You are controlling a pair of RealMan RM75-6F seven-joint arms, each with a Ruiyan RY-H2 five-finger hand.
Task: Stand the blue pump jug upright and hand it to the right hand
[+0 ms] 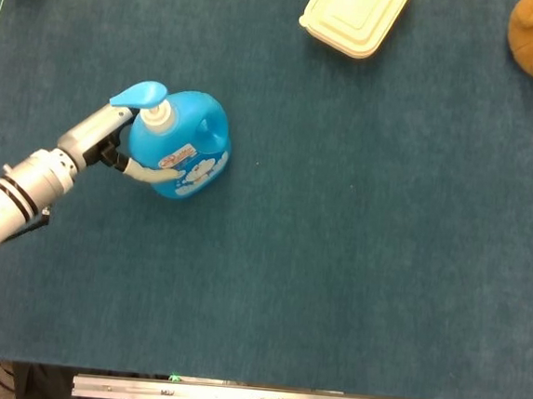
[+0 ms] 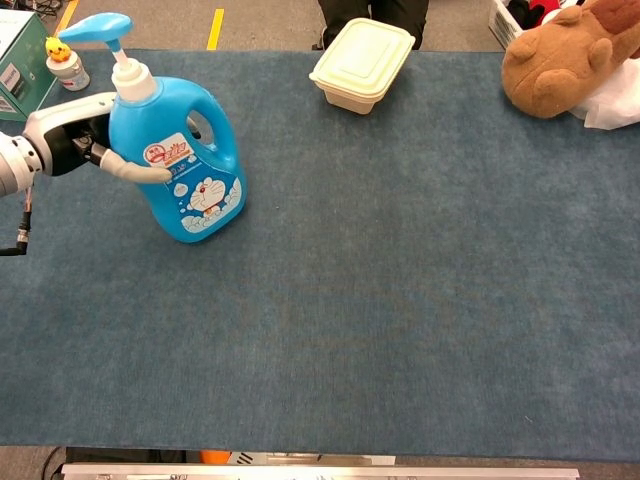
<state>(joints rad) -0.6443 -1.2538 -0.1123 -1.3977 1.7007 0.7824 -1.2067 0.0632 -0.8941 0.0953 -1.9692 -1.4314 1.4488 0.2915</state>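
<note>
Upright now: blue pump jug stands on the table, gripped by left hand.

Blue-carpeted table carries everything. Jug sits left of centre, slightly tilted, pump nozzle pointing left, base on the carpet. Left hand holds its side, one pale finger wrapped across the label. Brown plush toy far right, cream lidded box top centre, small duck-capped bottle top left. Right hand out of sight in both views.
</note>
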